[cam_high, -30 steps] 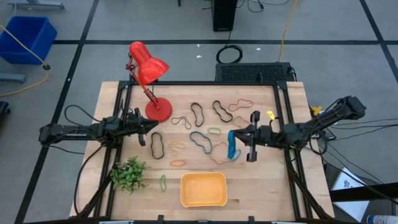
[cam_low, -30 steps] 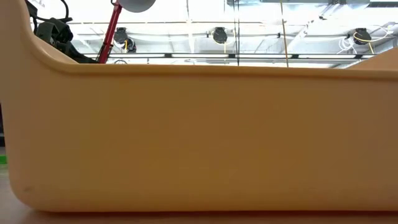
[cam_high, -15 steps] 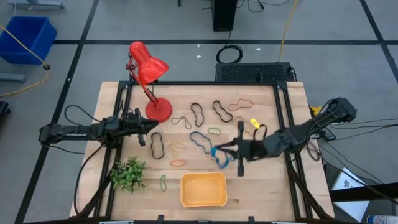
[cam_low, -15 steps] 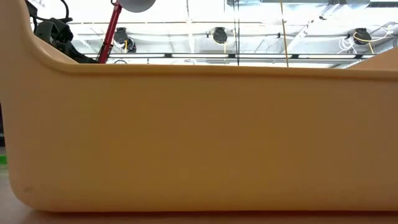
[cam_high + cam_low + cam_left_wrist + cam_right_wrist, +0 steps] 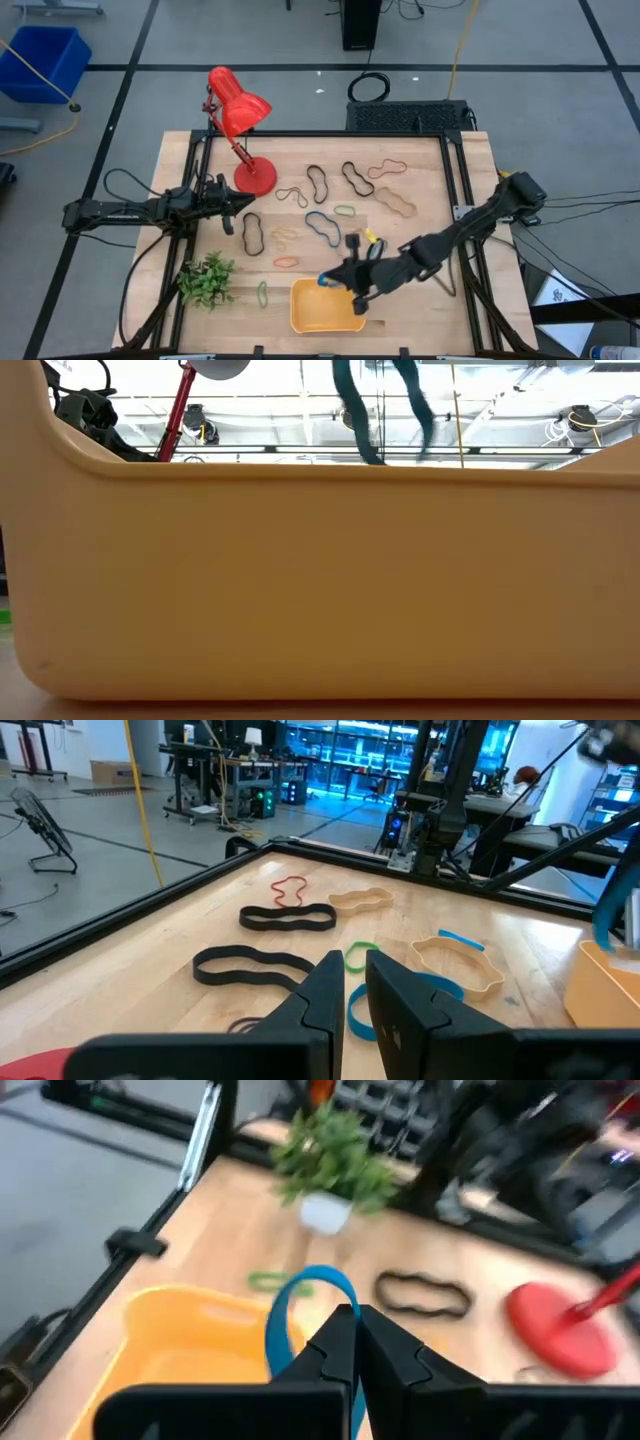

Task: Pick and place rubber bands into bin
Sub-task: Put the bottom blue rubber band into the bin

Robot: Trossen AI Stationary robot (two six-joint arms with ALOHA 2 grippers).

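Note:
My right gripper (image 5: 347,279) is shut on a blue rubber band (image 5: 328,280) over the far right part of the orange-yellow bin (image 5: 325,318). In the low view the band's two strands (image 5: 356,412) hang above the bin's rim (image 5: 320,468). Several more rubber bands lie flat on the table: black (image 5: 318,183), blue (image 5: 322,228), tan (image 5: 395,203), orange (image 5: 286,262), green (image 5: 262,293). My left gripper (image 5: 233,209) is slightly open and empty at the table's left, near a black band (image 5: 252,232). My right gripper pinches the blue band between its two fingers at one spot of the loop (image 5: 347,1297). The fingers come slanting from the table's right. The rest of the loop (image 5: 290,1302) bows out past the fingertips, lifted clear of the table, over the bin (image 5: 175,1342).
A red desk lamp (image 5: 240,112) stands at the far left, its base (image 5: 255,176) on the table. A small green plant (image 5: 207,280) stands at the near left. A blue crate (image 5: 45,58) sits on the floor beyond the table's far left.
My right gripper has gone toward the table's near edge and left, from the right middle of the table to over the bin, carrying the blue band. The band now shows in the low view above the bin's rim.

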